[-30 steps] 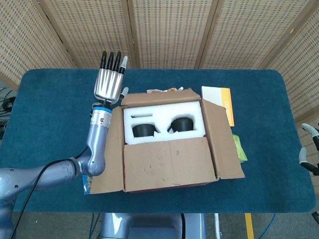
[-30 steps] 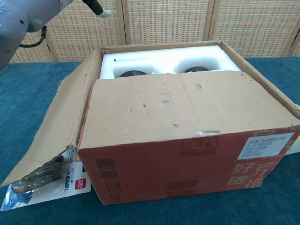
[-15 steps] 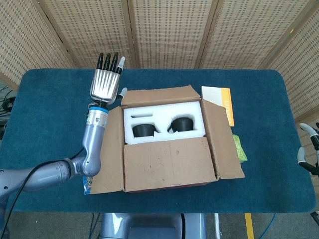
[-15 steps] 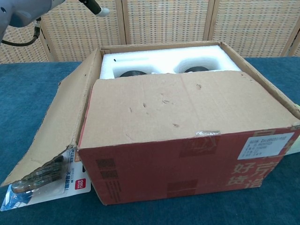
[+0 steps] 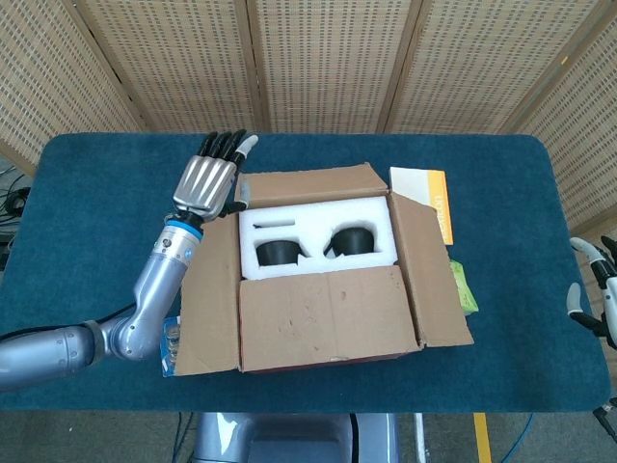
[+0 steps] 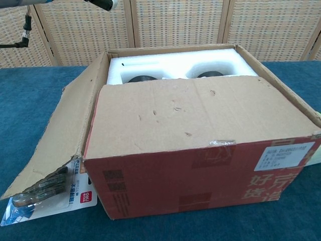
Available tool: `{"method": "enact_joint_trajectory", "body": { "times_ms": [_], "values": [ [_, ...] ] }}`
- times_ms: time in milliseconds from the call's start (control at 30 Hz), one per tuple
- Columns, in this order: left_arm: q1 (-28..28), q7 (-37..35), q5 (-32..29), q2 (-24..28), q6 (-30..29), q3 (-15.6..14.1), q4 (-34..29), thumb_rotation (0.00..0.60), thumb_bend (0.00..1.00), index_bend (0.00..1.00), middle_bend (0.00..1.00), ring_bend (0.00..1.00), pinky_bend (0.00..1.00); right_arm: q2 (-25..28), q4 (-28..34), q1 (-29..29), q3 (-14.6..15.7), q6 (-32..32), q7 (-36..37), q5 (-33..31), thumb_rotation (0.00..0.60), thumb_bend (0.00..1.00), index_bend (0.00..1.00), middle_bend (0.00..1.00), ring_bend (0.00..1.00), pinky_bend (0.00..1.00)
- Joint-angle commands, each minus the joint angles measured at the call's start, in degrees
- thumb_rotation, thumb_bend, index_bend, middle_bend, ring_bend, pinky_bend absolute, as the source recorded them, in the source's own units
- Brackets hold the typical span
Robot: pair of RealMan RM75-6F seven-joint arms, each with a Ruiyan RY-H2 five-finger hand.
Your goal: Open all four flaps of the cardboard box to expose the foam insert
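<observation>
The cardboard box [image 5: 333, 338] [image 6: 210, 175] stands mid-table. Its near flap [image 5: 328, 313] [image 6: 195, 118] lies flat over the front half. The left flap [image 5: 207, 299] [image 6: 60, 135] and right flap [image 5: 429, 270] slope outward, and the far flap [image 5: 308, 183] stands raised at the back. White foam insert [image 5: 313, 227] [image 6: 173, 65] with two black round parts shows in the back half. My left hand [image 5: 207, 178] hovers open beside the box's far left corner, fingers extended. My right hand [image 5: 593, 289] sits at the table's right edge, fingers apart, holding nothing.
A white and orange booklet [image 5: 429, 198] lies behind the box on the right. A green packet [image 5: 463, 285] peeks from under the right flap. A blister pack [image 6: 45, 193] lies under the left flap. The blue table [image 5: 87, 222] has bare cloth on the left.
My left hand has drawn back toward the box's far left corner and tipped forward, its arm swinging left. The far flap now stands higher. My right hand has barely moved.
</observation>
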State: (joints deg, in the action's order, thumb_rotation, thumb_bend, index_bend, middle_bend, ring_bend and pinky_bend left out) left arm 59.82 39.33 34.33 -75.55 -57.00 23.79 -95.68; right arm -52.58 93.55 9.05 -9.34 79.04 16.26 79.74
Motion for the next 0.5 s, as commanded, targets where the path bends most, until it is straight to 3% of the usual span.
{"method": "enact_joint_trajectory", "body": {
  "times_ms": [33, 233, 500],
  "values": [
    [-3.18, -7.51, 4.87, 3.02, 3.65, 0.04, -3.99, 0.322, 0.68, 0.0, 0.0, 0.0, 0.04, 0.06, 0.08, -0.08, 0.02, 0.11, 0.0, 0.04, 0.6, 0.67, 0.12, 0.21, 0.0, 0.0],
    [-5.78, -19.1, 7.37, 5.51, 10.17, 0.28, -6.67, 0.322, 0.69, 0.01, 0.0, 0.0, 0.11, 0.02, 0.09, -0.13, -0.01, 0.24, -0.09, -0.04, 0.6, 0.67, 0.12, 0.21, 0.0, 0.0],
    [-8.59, -35.53, 11.39, 8.97, 20.99, 2.37, -8.7, 0.322, 0.78, 0.03, 0.0, 0.04, 0.14, -0.19, -0.05, -0.16, 0.03, 0.21, -0.11, -0.09, 0.6, 0.67, 0.12, 0.21, 0.0, 0.0]
  ]
}}
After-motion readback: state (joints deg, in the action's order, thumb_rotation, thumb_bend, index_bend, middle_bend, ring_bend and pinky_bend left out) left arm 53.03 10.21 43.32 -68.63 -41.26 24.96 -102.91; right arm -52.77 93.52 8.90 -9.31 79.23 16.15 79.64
